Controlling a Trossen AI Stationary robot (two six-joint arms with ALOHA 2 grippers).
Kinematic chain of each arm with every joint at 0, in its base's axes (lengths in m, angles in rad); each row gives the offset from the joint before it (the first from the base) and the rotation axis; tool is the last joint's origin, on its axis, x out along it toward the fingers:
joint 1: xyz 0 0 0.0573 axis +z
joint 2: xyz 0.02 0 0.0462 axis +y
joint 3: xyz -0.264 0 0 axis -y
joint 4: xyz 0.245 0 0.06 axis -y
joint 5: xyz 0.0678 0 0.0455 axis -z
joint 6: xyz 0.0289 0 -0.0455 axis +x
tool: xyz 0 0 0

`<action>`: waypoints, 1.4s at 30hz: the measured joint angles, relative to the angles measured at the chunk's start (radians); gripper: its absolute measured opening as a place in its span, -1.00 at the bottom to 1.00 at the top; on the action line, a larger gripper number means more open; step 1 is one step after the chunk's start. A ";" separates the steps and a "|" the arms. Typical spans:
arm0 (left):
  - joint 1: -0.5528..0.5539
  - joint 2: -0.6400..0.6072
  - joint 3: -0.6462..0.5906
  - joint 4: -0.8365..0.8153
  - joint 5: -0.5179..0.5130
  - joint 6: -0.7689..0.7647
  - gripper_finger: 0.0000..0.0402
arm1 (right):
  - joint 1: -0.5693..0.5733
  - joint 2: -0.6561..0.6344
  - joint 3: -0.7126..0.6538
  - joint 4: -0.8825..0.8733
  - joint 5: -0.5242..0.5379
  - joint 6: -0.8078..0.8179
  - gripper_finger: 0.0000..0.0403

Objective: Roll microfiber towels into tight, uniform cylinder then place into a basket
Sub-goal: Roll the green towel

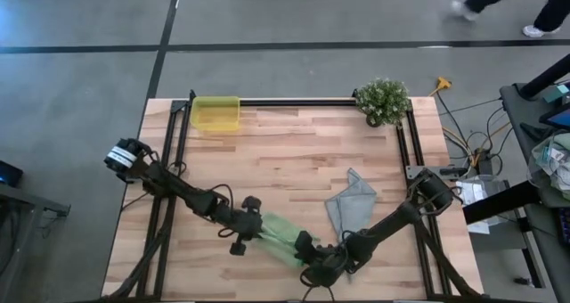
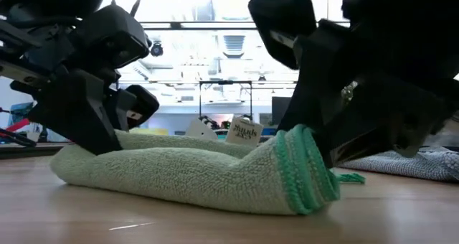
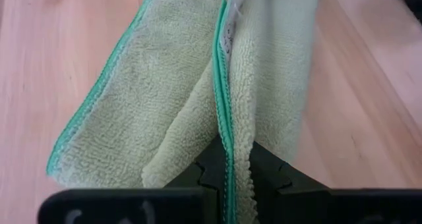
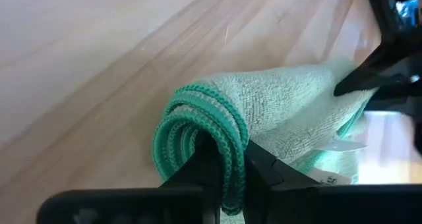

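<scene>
The green towel (image 1: 283,234) lies on the desk (image 1: 294,151) near its front edge, stretched between the two sets of fingers as a loose roll. The left fingers (image 3: 227,174) are closed on one end, pinching the hemmed edge and a fold of pile; the right fingers (image 4: 227,168) are closed on the other end, where the hem shows as a spiral of layers. The cloth looks light, soft and floppy — it sags and bulges between the grips, so the roll will likely slacken if either end is let go. The ends, where the layers stack, seem the surest places to hold. The grey towel (image 1: 350,203) lies flat just beyond the right fingers, close enough to snag. The basket (image 1: 215,112) sits at the far corner, well away from both sets of fingers, with bare wood between — open room for the carry. A plant (image 1: 383,99) stands at the other far corner.
</scene>
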 joint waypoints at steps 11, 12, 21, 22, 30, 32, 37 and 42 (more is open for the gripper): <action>-0.060 0.049 0.002 -0.007 -0.102 -0.025 -0.90 | -0.011 0.000 -0.023 0.029 -0.020 0.142 -0.85; -0.070 0.051 0.003 -0.007 -0.120 -0.022 -0.90 | -0.011 0.000 -0.024 0.030 -0.019 0.164 -0.85; -0.179 0.055 0.026 -0.023 -0.346 0.017 -0.90 | -0.012 0.000 -0.028 0.038 0.016 0.300 -0.85; -0.193 0.055 0.029 -0.026 -0.366 0.030 -0.90 | -0.012 0.000 -0.030 0.043 0.016 0.309 -0.85; -0.250 0.056 0.029 -0.041 -0.472 0.082 -0.90 | -0.033 0.000 -0.076 0.179 -0.002 0.428 -0.87; -0.250 0.060 0.026 -0.041 -0.474 0.082 -0.89 | -0.040 0.000 -0.085 0.204 -0.021 0.440 -0.88; -0.231 0.088 0.029 -0.037 -0.482 0.072 -0.68 | -0.041 0.000 -0.089 0.210 -0.023 0.445 -0.88; -0.215 0.079 0.028 -0.045 -0.491 0.052 -0.27 | -0.041 0.000 -0.089 0.211 -0.023 0.446 -0.88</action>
